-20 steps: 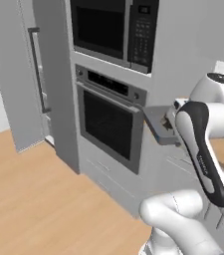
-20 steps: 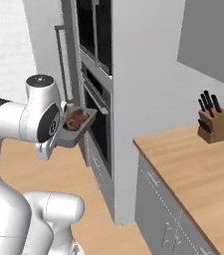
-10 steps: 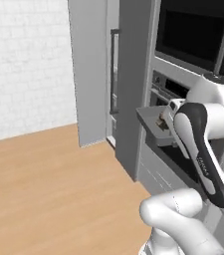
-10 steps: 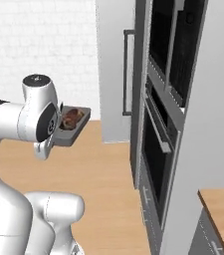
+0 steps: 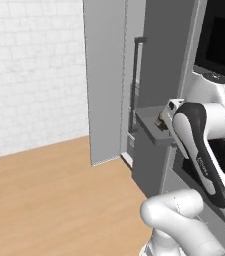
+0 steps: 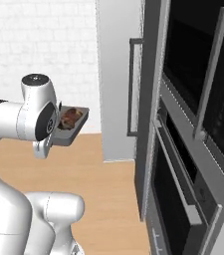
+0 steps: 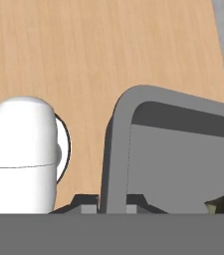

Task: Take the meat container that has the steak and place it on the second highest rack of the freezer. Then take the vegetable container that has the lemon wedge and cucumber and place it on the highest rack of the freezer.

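Observation:
I hold the meat container [image 6: 74,130], a shallow grey tray, level at chest height beside my upper arm. The reddish-brown steak [image 6: 69,116] lies in it. The same meat container [image 5: 149,123] juts left from behind my forearm in the left base view. In the hand view my gripper [image 7: 111,203] is shut on the tray's near rim [image 7: 114,149], one dark fingertip on each side. The freezer [image 6: 117,74] stands ahead, tall and grey, with its long dark bar handle [image 6: 131,89]. Its racks are hidden. The vegetable container is out of view.
Dark wall ovens [image 6: 198,104] fill the cabinet column to the right of the freezer, close to my arm. A white brick wall [image 5: 34,75] runs off to the left. Bare wooden floor [image 5: 49,200] stretches in front of the freezer.
Both base views have swung as the base turned: the ovens slid off to the right and the freezer came to the middle and nearer. The tray stays held in the same pose.

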Robot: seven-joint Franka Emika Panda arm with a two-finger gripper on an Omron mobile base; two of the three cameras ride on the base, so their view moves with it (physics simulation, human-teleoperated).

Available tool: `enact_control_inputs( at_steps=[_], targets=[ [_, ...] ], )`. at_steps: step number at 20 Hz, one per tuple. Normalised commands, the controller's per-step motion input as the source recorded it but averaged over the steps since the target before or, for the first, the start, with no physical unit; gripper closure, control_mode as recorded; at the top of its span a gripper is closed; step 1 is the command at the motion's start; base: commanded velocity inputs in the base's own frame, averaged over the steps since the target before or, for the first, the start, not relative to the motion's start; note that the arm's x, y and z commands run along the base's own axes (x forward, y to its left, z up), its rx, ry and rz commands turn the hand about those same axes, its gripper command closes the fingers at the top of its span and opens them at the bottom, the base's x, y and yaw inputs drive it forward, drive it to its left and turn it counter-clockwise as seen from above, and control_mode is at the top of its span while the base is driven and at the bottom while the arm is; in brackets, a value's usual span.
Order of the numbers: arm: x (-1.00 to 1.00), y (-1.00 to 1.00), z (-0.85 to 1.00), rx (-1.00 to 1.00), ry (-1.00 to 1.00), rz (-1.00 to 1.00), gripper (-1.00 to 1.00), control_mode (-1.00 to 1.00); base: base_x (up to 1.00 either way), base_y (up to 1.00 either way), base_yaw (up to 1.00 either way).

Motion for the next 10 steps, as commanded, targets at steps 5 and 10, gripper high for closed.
enact_control_inputs(
  at_steps=[5,10],
  targets=[
    [0.0,0.0,0.0,0.0,0.0,0.0,1.0,1.0,0.93,0.43,-0.02],
    [0.0,0.0,0.0,0.0,0.0,0.0,1.0,1.0,0.77,0.24,-0.15]
  ],
)
